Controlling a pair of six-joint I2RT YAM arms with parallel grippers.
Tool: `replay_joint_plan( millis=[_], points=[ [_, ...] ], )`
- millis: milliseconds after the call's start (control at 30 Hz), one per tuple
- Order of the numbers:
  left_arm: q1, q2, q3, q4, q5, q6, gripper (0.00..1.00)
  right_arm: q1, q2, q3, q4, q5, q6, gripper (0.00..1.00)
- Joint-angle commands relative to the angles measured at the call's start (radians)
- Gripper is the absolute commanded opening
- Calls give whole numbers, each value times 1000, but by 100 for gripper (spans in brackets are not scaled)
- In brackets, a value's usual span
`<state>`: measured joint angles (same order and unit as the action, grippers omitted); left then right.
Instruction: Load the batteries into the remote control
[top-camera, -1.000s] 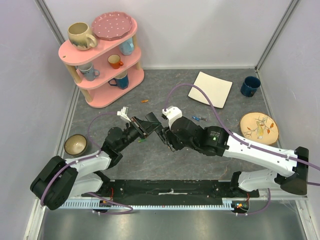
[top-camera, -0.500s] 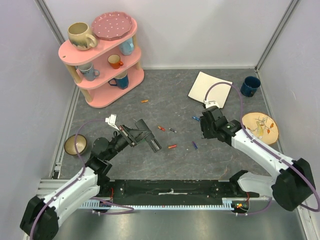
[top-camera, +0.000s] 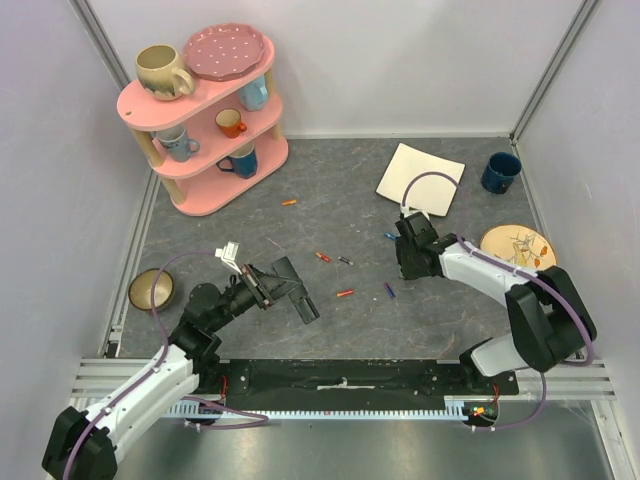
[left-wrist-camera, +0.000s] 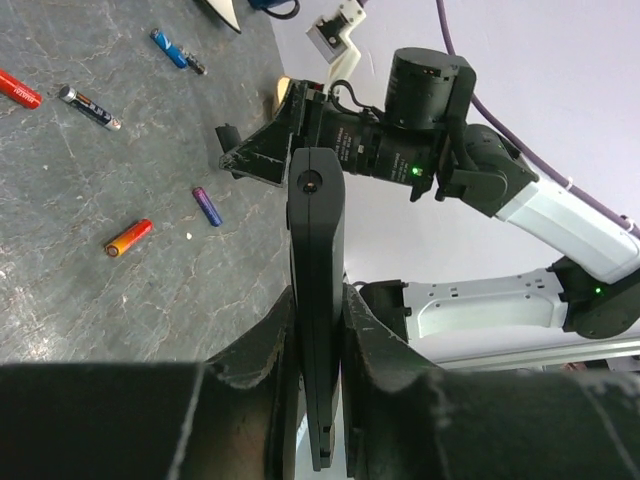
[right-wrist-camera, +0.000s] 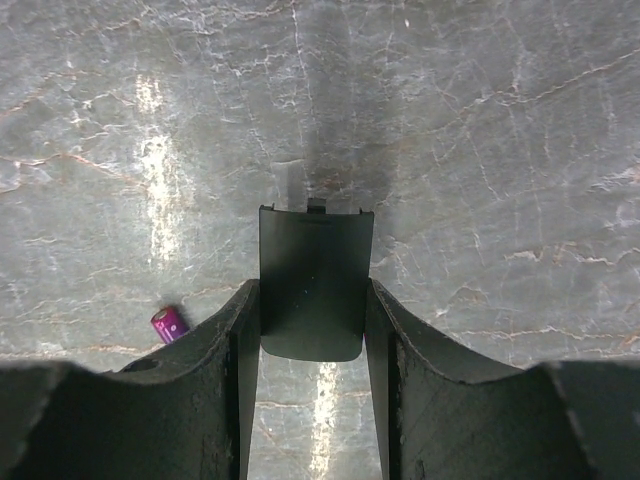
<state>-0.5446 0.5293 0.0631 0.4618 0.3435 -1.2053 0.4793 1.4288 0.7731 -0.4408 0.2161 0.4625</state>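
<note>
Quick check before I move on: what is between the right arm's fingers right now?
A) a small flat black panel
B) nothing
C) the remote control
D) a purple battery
A: the right wrist view shows a flat black panel clamped between the right fingers. The purple battery lies loose on the table beside them, and the remote control is in the left fingers.

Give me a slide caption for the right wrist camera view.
Right gripper clamps a black cover over the grey table, a purple battery nearby.
</note>
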Motion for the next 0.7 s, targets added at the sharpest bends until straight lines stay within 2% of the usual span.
replay_joint_plan(
  millis=[0,233,333,467,667],
  points=[
    [5,14,20,25,57,50,2,-4,54,18,62,11,-24,46],
    [5,-5,17,3,35,41,2,-4,108,29,71,2,-31,48],
    [5,-17,12,1,29,39,2,-4,116,29,70,-9,-28,54],
    [5,-19,12,-8,23,47,2,-4,91,29,62,-12,-22,69],
    [5,-9,18,-6,20,64,2,-2,21,34,34,-29,-7,77]
  ],
)
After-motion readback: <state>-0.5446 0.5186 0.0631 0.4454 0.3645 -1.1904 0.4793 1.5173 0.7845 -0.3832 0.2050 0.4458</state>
